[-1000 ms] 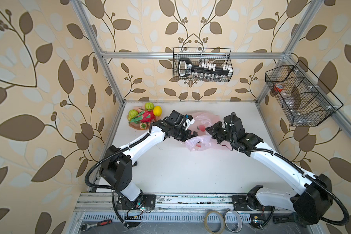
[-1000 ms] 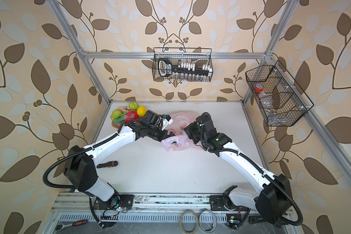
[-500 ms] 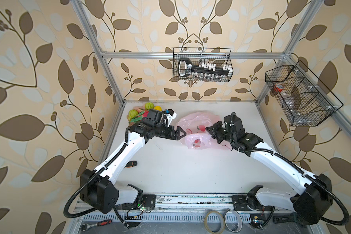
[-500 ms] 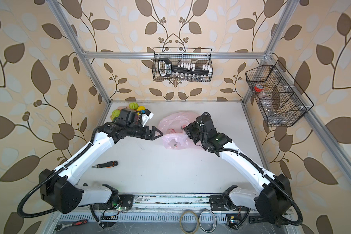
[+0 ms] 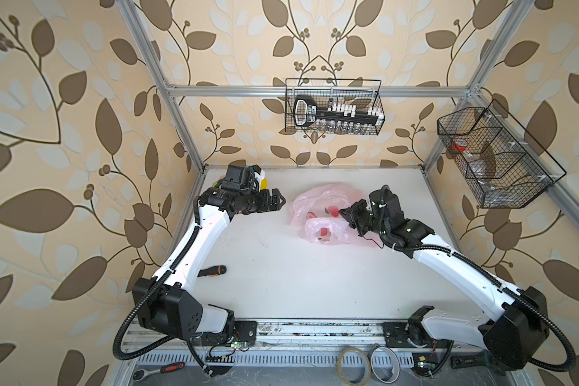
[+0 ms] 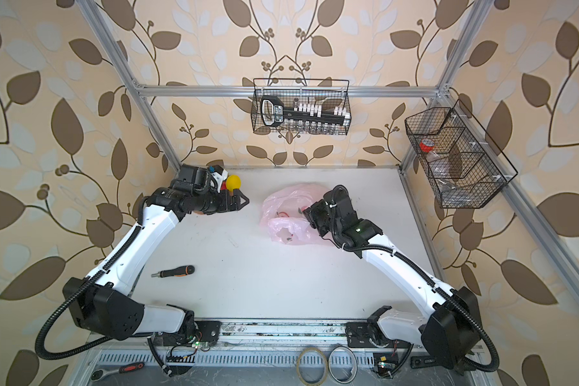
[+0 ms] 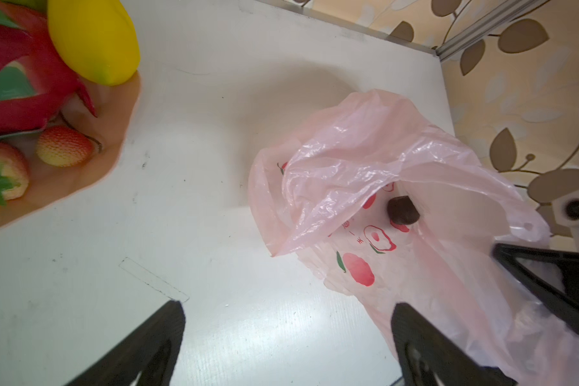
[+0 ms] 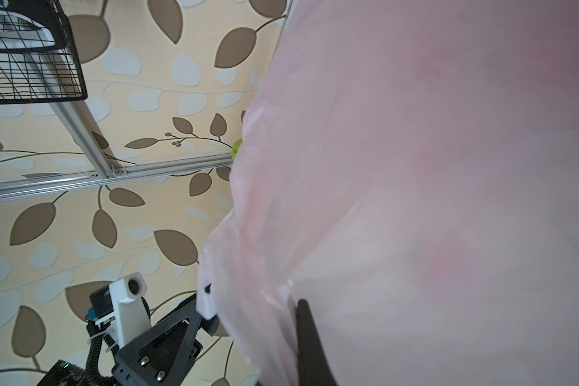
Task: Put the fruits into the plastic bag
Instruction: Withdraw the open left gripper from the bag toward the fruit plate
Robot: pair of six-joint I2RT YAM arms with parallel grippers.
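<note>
Ahead of the left gripper (image 7: 290, 309), the plastic bag (image 7: 365, 160) is thin, crinkly, glossy film; the table (image 7: 198, 187) is matt and scuffed.

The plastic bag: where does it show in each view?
Top view: plastic bag right of centre, at the right gripper.
Top view: plastic bag near centre.
Left wrist: plastic bag beyond the open left gripper.
Right wrist: plastic bag fills most of the picture.
Shared landmark: yellow lemon, missing only from the right wrist view.

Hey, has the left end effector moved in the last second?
Yes. In both top views the left end effector has pulled back leftward from the plastic bag, and now hangs open near the lemon.
</note>
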